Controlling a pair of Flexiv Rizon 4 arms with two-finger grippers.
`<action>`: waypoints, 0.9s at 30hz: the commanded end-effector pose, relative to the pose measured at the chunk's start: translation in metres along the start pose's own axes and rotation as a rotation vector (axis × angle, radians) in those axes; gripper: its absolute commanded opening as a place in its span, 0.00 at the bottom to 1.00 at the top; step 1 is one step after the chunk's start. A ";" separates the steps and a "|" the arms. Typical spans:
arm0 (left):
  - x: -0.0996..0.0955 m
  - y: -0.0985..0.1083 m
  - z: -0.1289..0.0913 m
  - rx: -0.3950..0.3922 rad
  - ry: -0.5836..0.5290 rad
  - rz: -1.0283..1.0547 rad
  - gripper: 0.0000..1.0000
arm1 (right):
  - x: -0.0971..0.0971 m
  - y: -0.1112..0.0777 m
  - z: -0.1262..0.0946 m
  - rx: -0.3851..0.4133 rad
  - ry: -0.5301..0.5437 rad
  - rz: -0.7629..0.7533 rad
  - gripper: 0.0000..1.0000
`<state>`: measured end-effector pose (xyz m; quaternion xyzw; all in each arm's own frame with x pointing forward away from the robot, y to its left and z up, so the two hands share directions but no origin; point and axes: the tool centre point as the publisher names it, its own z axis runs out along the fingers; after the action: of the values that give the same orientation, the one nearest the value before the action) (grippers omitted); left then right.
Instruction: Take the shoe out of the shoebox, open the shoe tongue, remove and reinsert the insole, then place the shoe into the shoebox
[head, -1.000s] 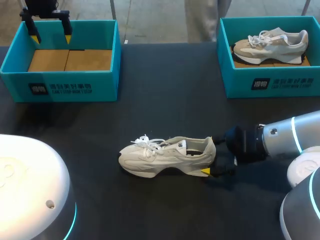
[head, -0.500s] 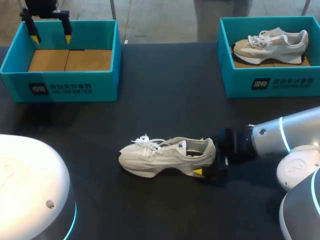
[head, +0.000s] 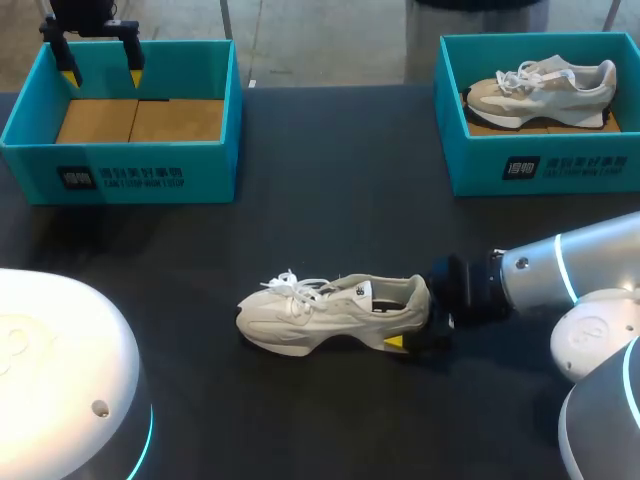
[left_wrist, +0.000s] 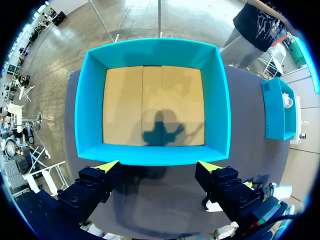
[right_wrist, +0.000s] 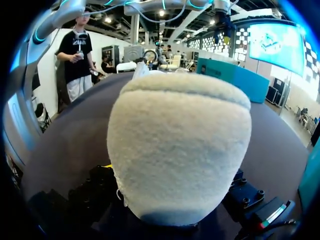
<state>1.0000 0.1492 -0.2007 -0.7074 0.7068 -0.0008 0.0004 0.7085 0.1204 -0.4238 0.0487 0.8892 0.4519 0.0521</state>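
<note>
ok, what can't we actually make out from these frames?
- Whether the right gripper grips the white shoe: in the head view the heel hides its far side; in the right wrist view the heel fills the picture.
- Insole: head view, inside the shoe's opening, too dark and small.
- Laces: right wrist view, hidden behind the heel.

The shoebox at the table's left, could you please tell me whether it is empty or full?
Empty: the left shoebox shows only its bare cardboard floor in the head and left wrist views.
</note>
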 end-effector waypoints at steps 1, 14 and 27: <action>0.000 0.000 0.000 -0.001 0.000 0.000 1.00 | -0.008 0.004 -0.001 0.004 0.020 -0.016 0.00; 0.000 0.000 0.000 -0.001 0.000 0.000 1.00 | -0.016 0.009 0.009 -0.012 0.062 -0.040 0.00; 0.000 0.000 0.000 -0.001 0.000 0.000 1.00 | -0.016 0.008 0.016 -0.016 0.077 -0.052 0.00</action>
<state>1.0000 0.1492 -0.2007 -0.7074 0.7068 -0.0008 0.0004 0.7257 0.1312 -0.4239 0.0063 0.8872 0.4606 0.0284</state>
